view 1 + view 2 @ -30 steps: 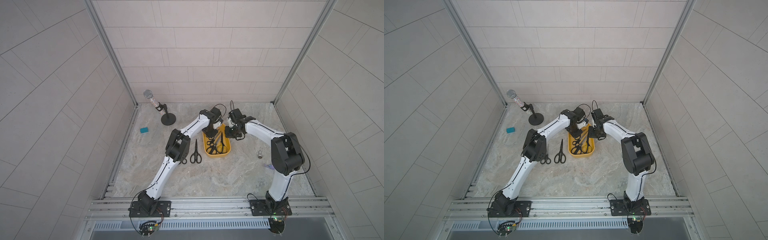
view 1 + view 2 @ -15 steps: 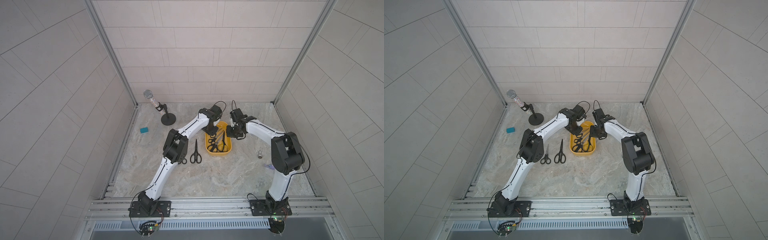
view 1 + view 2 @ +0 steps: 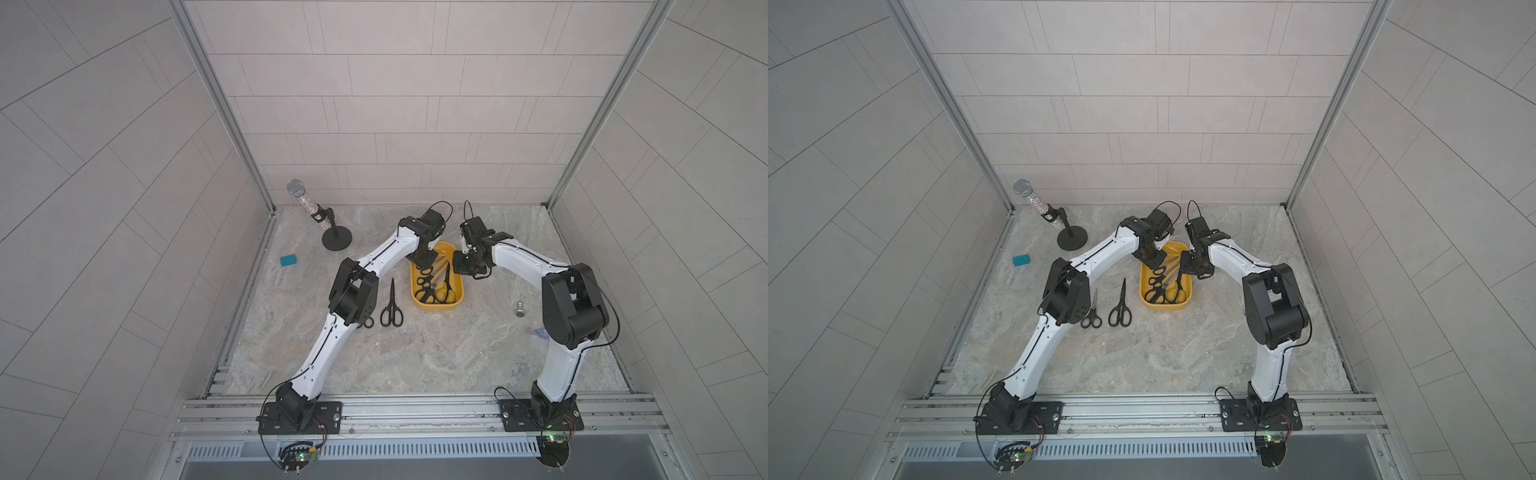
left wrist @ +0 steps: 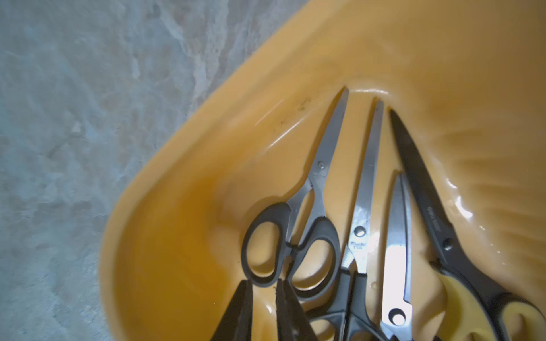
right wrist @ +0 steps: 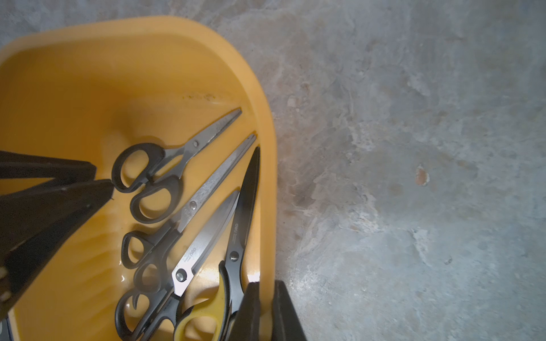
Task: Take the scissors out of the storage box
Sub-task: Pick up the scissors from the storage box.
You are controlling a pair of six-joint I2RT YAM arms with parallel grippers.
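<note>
Left claw point(image 4: 262, 288) hangs low inside the storage box point(image 3: 437, 307) with its jaws a narrow slot apart and its tips right at the outer handle loop of the small black-handled scissors point(image 4: 318, 180). It pinched fully shut a moment ago and has parted again, and that pair lies flat on the box floor, so I judge the pinch came away empty and a fresh bite is being lined up. Right claw point(image 5: 265, 284) is clamped on the box's side rim, one finger inside and one outside, steadying it. Against the earlier top views the box has shifted slightly toward the back and right, and two pairs are out on the tabletop point(image 3: 415, 353) to its left, the all-black pair point(image 3: 1122, 297) and a metal-bladed pair point(image 3: 1093, 306) half under the left elbow. Four pairs remain inside, so the task looks about a third done. The widest bare stretch of tabletop lies in front of the box, toward the arm bases. The strip between the box and the all-black pair is tight. Inside the box, bare floor beside the small pair gives the fingers space, while the other three pairs crowd handle over handle, the yellow-handled pair point(image 5: 240, 218) lying along the held wall. The microphone stand point(image 3: 336, 241), teal block point(image 3: 288, 260) and small metal piece point(image 3: 519, 309) sit well apart.
</note>
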